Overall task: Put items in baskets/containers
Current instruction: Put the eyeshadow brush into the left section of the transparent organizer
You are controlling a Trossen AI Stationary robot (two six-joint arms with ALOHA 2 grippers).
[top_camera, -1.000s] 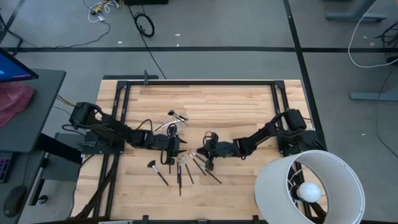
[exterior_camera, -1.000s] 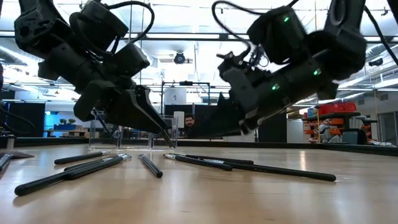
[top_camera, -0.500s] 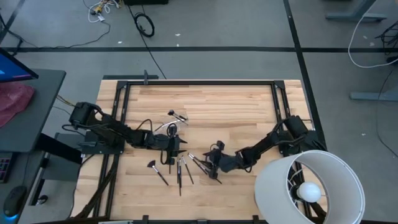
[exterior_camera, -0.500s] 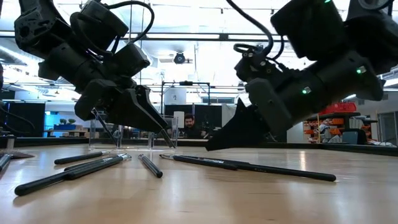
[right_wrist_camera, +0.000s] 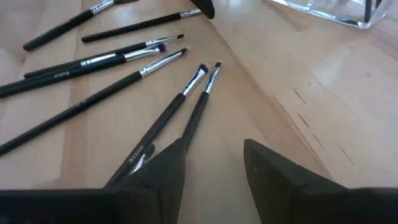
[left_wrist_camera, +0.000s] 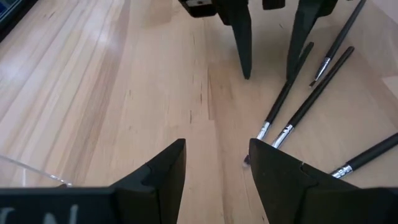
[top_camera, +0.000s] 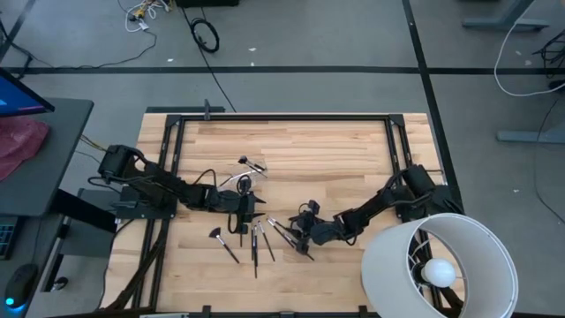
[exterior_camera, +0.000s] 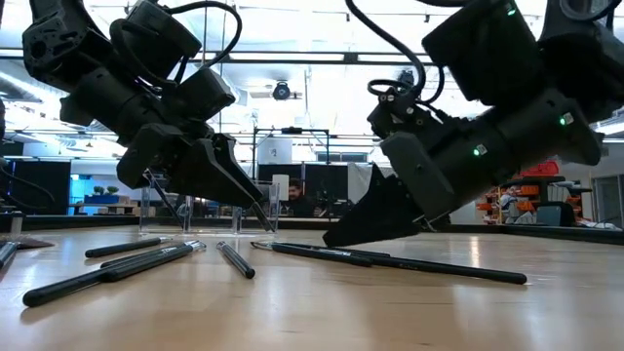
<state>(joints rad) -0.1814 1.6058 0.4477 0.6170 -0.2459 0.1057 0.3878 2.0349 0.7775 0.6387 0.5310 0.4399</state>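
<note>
Several thin dark makeup brushes point(top_camera: 256, 240) lie flat on the wooden table near its front middle; they also show in the right wrist view point(right_wrist_camera: 118, 59) and the low view point(exterior_camera: 146, 261). The clear container point(right_wrist_camera: 329, 12) stands farther back point(top_camera: 248, 167), with dark brush handles showing in it. My left gripper point(left_wrist_camera: 217, 146) hovers open just above the table, behind the brushes point(top_camera: 250, 210). My right gripper point(right_wrist_camera: 214, 149) is open and low over the right end of the pile point(top_camera: 296, 231). Two brushes point(right_wrist_camera: 186, 106) run side by side toward one of its fingers. Nothing sits between either pair of fingers.
A big white lamp shade point(top_camera: 439, 265) fills the table's near right corner, close in front of my right arm. A black metal frame point(top_camera: 282, 116) borders the table. Bare wood lies toward the far edge. A person point(exterior_camera: 295, 192) shows in the room behind.
My right gripper has moved toward the table's near edge and down, ending low over the right end of the brush pile. The brushes lie as before.
</note>
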